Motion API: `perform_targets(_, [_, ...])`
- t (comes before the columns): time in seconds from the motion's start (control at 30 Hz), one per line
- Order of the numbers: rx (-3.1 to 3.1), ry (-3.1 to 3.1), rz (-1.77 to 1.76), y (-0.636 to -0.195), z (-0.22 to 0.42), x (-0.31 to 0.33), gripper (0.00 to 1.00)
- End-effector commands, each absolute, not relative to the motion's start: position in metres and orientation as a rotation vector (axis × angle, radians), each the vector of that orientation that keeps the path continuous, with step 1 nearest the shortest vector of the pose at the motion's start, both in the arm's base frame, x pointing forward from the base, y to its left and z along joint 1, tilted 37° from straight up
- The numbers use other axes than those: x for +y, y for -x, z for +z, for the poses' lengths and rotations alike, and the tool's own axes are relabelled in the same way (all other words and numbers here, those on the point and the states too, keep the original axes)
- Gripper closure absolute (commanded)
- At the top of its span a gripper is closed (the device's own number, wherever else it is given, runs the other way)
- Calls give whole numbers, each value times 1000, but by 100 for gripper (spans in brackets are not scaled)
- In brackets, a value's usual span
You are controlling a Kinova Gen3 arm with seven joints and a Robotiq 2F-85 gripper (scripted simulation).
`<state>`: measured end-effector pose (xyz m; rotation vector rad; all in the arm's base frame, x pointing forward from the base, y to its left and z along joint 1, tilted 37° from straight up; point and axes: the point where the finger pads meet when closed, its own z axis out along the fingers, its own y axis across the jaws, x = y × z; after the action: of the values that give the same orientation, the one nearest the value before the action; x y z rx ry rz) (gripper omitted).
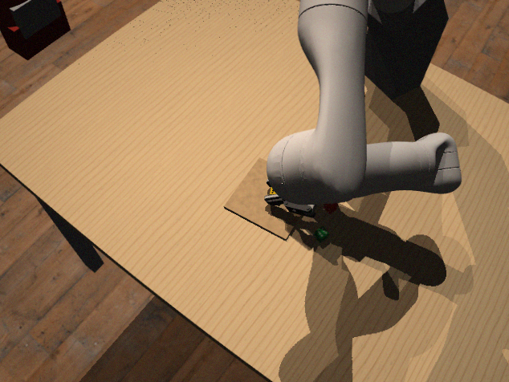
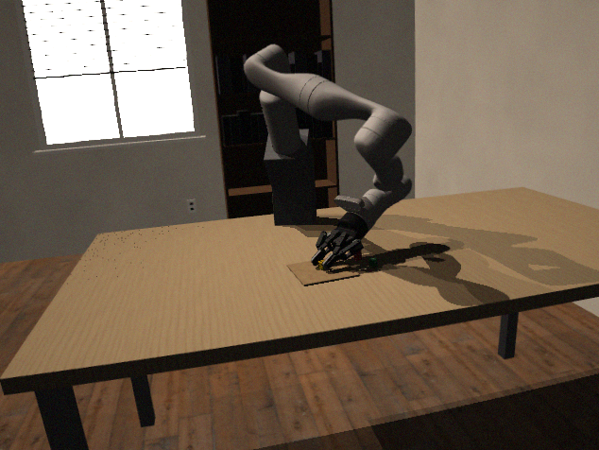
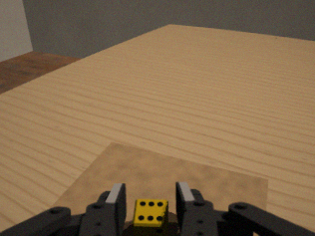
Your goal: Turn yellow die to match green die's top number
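Observation:
The yellow die [image 3: 151, 212] [image 1: 271, 190] [image 2: 320, 264] rests on the brown mat [image 3: 199, 178] [image 1: 246, 197] [image 2: 309, 277], near the mat's middle. In the wrist view the face towards the camera shows six black pips. My gripper [image 3: 151, 197] [image 1: 283, 203] [image 2: 329, 261] is low over the mat with a finger on each side of the die. A small gap shows on both sides, so it is open. The green die [image 1: 320, 234] [image 2: 372, 262] lies on the table just off the mat's corner. The red die [image 1: 330, 207] [image 2: 357, 255] lies beside it, partly hidden by the arm.
The arm's elbow and forearm [image 1: 328, 164] hang over the mat and hide part of it in the top view. The robot base [image 2: 290, 188] stands at the table's back edge. A dark box [image 1: 28, 24] sits on the floor beyond the table.

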<state>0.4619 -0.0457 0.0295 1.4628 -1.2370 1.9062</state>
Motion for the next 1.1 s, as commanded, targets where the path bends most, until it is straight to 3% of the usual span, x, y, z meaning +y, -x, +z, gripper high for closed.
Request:
perform_targets(0.0, [-1237, -1463, 1907, -462, 30, -45, 65])
perform_targets(1.07, [-1237, -1463, 1907, -460, 30, -43, 65])
